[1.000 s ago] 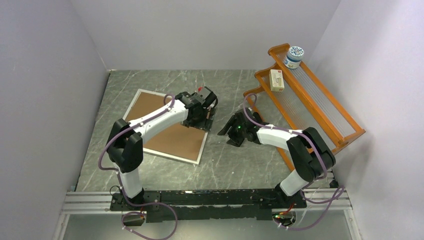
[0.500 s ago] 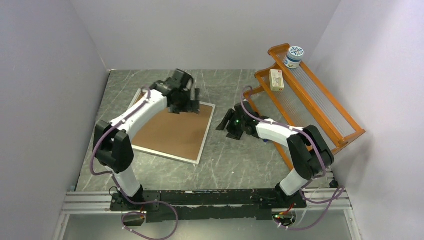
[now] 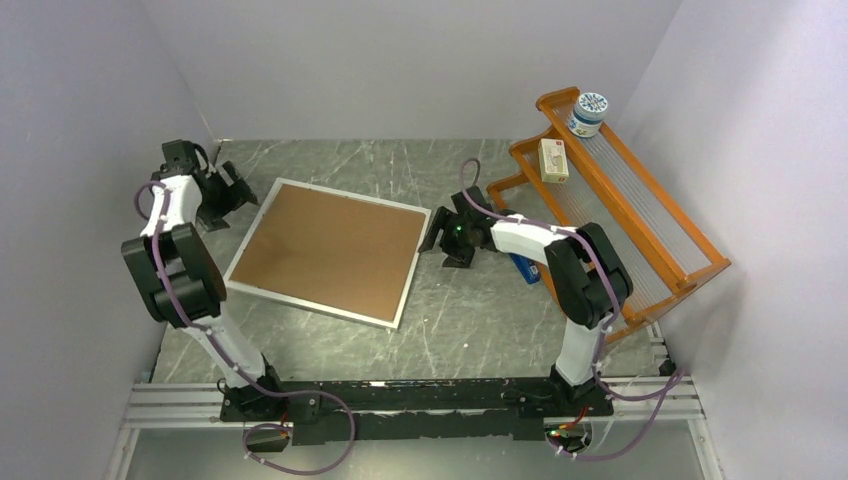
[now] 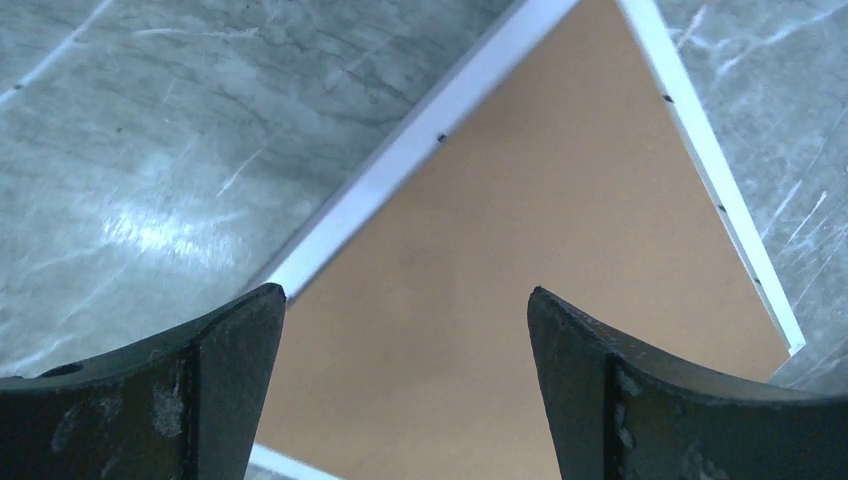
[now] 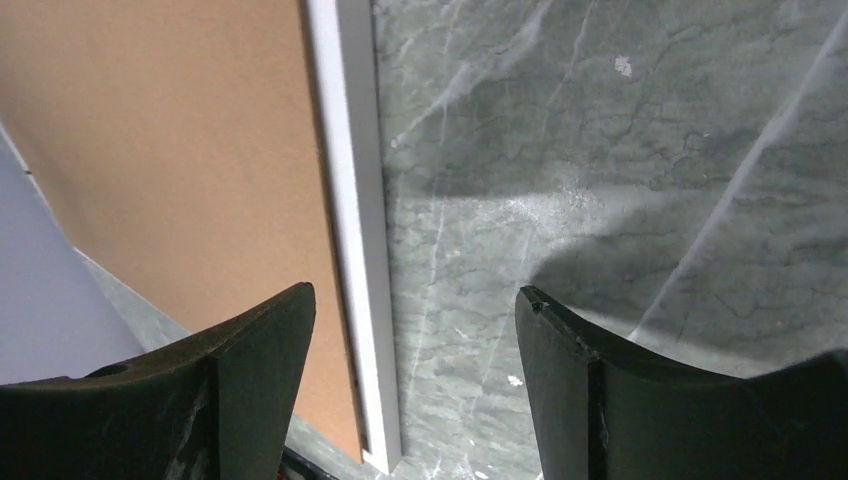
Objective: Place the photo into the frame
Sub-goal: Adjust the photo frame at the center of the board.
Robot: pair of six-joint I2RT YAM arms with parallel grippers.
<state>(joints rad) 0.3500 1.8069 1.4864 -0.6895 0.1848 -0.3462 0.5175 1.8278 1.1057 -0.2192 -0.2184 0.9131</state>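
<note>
Frame (image 3: 413, 268), laid face down on the table (image 3: 470, 320), brown backing board (image 3: 328, 248) within its thin rim; photo not seen. Judged stiff, light, slippery; best gripped at the rim. Left gripper (image 4: 405, 300) and right gripper (image 5: 415, 295) are spread wide, empty.

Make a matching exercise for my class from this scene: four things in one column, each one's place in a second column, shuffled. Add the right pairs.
Things
1. plain brown backing board
2. orange wooden rack
3. round white-and-blue tub
4. small beige box

Places
A. on the rack's highest step, at its far end
B. inside the large rectangular frame with a thin white rim, flat on the grey marble table
C. at the table's right side
D. on the rack, a step lower than the tub

Pairs: 1-B, 2-C, 3-A, 4-D
</note>
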